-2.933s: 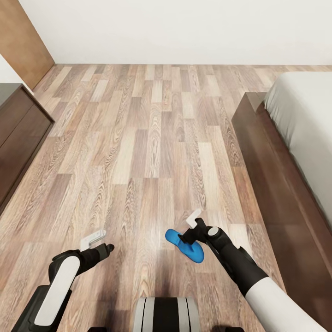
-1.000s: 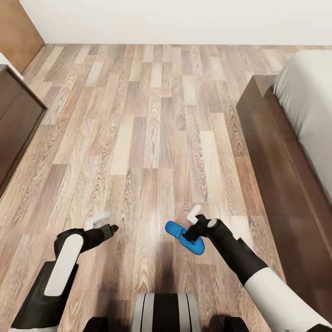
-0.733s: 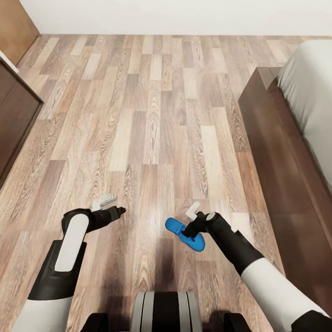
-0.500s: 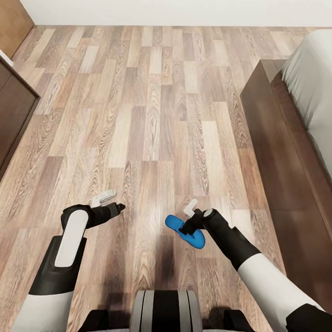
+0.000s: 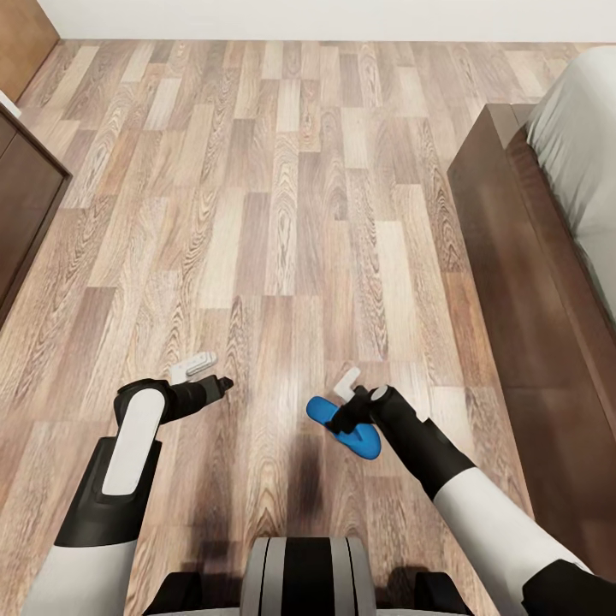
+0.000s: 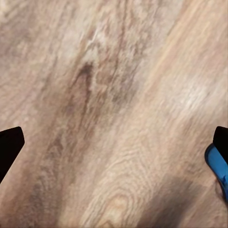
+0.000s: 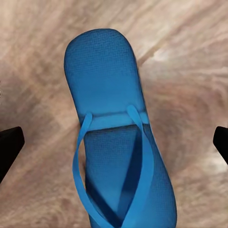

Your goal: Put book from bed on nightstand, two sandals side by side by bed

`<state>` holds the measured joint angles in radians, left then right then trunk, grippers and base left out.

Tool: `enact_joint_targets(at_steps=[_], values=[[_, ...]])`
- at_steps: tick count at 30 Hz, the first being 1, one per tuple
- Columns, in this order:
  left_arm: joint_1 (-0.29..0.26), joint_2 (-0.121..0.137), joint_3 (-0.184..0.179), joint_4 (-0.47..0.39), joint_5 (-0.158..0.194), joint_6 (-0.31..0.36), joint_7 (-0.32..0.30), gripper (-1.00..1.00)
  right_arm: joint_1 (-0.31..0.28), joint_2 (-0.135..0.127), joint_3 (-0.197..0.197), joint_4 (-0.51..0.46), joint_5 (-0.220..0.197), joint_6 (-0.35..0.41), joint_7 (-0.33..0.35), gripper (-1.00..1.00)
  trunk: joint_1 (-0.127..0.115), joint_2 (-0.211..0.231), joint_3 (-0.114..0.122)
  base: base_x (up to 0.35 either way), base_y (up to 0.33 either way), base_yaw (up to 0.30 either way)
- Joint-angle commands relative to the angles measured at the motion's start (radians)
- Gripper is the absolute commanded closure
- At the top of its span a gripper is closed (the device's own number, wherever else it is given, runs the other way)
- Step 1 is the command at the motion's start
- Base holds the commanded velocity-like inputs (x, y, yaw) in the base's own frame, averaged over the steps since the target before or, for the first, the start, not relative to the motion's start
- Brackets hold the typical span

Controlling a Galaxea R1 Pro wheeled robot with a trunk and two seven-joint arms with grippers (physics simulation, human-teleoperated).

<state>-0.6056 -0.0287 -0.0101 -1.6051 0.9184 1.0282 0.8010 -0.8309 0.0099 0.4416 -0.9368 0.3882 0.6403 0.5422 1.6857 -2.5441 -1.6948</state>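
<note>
Since the earlier frames the head camera has tilted down; the left arm has reached forward and the sandal keeps its place. Left to right: dark cabinet (image 5: pixel 21 214), left gripper (image 5: pixel 198 370) spread open above the wooden floor (image 5: pixel 282 214), blue sandal (image 5: pixel 344 428) lying on the floor under the open right gripper (image 5: pixel 342 395), bed (image 5: pixel 547 257).

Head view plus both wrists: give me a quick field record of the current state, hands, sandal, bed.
scene: wooden floor, bed on the robot's right
sandal: blue flip-flop flat on the floor, strap side up, one seen
right hand: over the sandal, fingers spread wide either side, open
left hand: over bare floor, open, holding nothing
other: dark cabinet at far left
book: cannot tell
</note>
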Motion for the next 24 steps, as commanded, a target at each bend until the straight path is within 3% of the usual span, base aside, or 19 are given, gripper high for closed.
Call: enact_joint_targets(at_steps=[1, 6, 14, 24], values=[[0.0, 0.0, 0.0, -0.001, 0.01, 0.002, 0.01, -1.0, 0.0, 0.0, 0.002, 0.004, 0.011, 0.002, 0.008, -1.0, 0.0, 0.0, -0.001, 0.0, 0.0, 0.0], [0.0, 0.0, -0.001, -0.001, 0.01, 0.002, 0.01, -1.0, 0.0, 0.001, 0.007, 0.031, 0.023, 0.0, 0.006, -1.0, 0.0, 0.0, -0.001, 0.0, 0.0, 0.0], [0.0, 0.0, -0.002, -0.001, 0.01, 0.002, 0.011, -1.0, 0.0, 0.001, 0.023, 0.083, 0.109, -0.014, 0.003, -1.0, 0.0, 0.0, -0.001, 0.0, 0.0, 0.0], [0.0, 0.0, -0.002, -0.001, 0.01, 0.002, 0.011, -1.0, 0.0, 0.0, 0.027, 0.092, 0.13, -0.02, 0.002, -1.0, 0.0, 0.0, -0.001, 0.0, 0.0, 0.0]])
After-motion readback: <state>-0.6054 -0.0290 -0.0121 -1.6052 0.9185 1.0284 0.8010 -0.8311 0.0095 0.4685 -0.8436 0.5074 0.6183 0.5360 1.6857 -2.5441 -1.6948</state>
